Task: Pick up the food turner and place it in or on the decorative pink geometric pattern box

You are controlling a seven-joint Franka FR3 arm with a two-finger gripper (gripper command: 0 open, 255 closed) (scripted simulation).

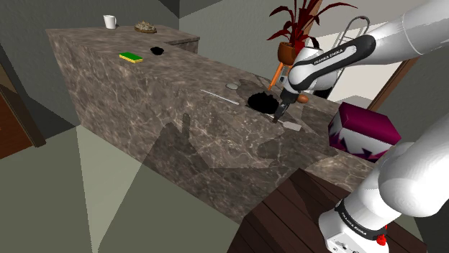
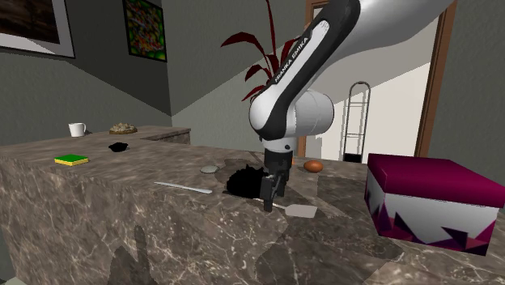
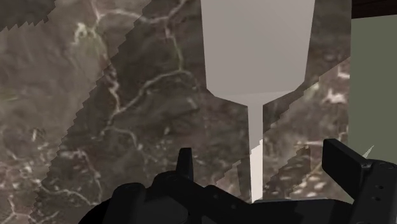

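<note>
The marble desk (image 1: pixel 144 100) carried everything, and its hard, flat top was the first hazard. The food turner (image 3: pixel 257 51) lay flush on it, so fingers driven too low would probably have jammed on the stone instead of getting beneath the handle.

The box (image 2: pixel 429 198), magenta-lidded with a pink-and-white geometric wall, stood well apart on the desk toward the second exterior view's right. Its lid looked shut, so a turner set down on top could have slid off if it was let go tilted.

The tool (image 3: pixel 261 153) hung low over the desk with its fingers apart. They straddled the turner's thin neck without touching it. That neck was narrow and the broad grey blade lay beyond the fingertips. A pinch there would likely have sat off balance, so the blade might have drooped, twisted in the grip or slipped out on the lift.

A black lump (image 2: pixel 243 180) sat just beside the tool on the far side. A sideways correction could have knocked it.
</note>
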